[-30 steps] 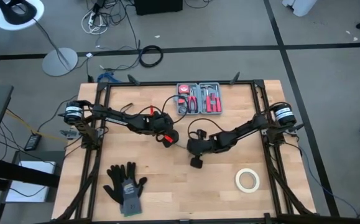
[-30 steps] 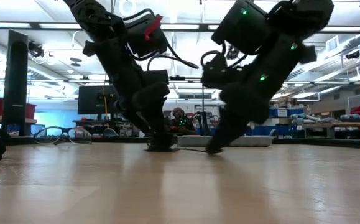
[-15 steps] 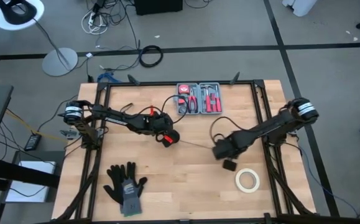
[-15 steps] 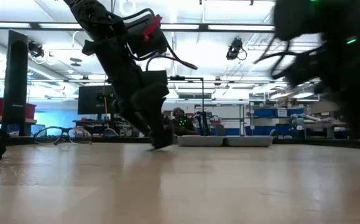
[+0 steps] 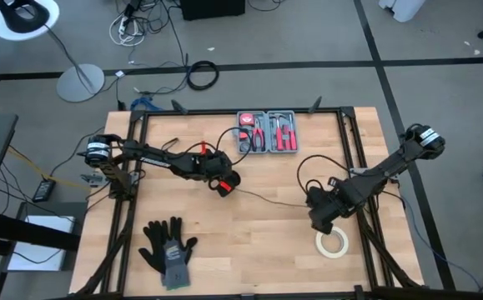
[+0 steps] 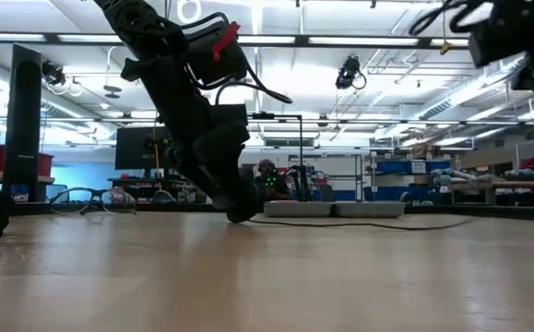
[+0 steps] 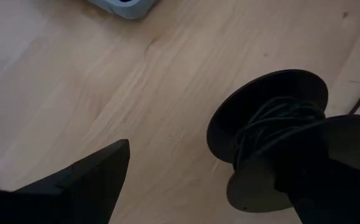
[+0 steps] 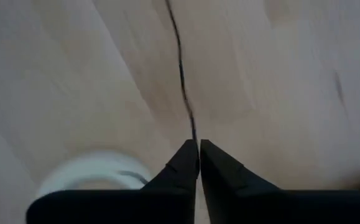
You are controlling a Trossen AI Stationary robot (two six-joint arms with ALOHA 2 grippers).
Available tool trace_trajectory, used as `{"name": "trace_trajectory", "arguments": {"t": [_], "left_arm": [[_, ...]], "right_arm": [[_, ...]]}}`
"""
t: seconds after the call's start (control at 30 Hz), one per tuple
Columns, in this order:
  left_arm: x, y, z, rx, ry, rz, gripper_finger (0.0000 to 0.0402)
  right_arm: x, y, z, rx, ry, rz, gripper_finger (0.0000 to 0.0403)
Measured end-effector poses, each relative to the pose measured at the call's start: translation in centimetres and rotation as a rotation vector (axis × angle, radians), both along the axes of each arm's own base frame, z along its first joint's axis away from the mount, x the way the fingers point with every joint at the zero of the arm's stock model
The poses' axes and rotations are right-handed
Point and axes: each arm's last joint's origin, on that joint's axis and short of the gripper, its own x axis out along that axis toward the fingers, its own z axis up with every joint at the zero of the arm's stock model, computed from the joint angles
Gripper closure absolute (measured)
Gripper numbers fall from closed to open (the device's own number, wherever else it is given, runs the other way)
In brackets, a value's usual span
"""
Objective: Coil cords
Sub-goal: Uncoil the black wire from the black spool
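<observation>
Cord (image 5: 274, 200) lay stretched across table (image 5: 249, 250) centre, thin black line from spool (image 7: 279, 143) toward right side; part already wound on spool core (several turns visible in left wrist view), long run left loose.

Left hand (image 5: 225, 184) spread wide around spool, one finger (image 7: 74, 180) apart from it.

Right hand (image 8: 198, 163) nearly closed, pinching cord end, just beside white tape roll (image 5: 331, 241).

Judged partway: most winding remained.
</observation>
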Motion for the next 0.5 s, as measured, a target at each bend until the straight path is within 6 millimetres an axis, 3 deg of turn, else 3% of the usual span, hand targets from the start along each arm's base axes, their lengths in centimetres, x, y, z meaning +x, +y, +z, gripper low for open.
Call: {"name": "trace_trajectory", "arguments": {"t": [0.3, 0.5], "left_arm": [[0.3, 0.0, 0.5, -0.035, -0.002, 0.004, 0.0009], [-0.1, 0.7, 0.4, -0.052, 0.038, 0.049, 0.0009]], "right_arm": [[3.0, 0.1, -0.9, -0.092, -0.178, 0.066, 0.0322], [6.6, -0.6, -2.8, -0.21, -0.287, 0.122, 0.0285]]}}
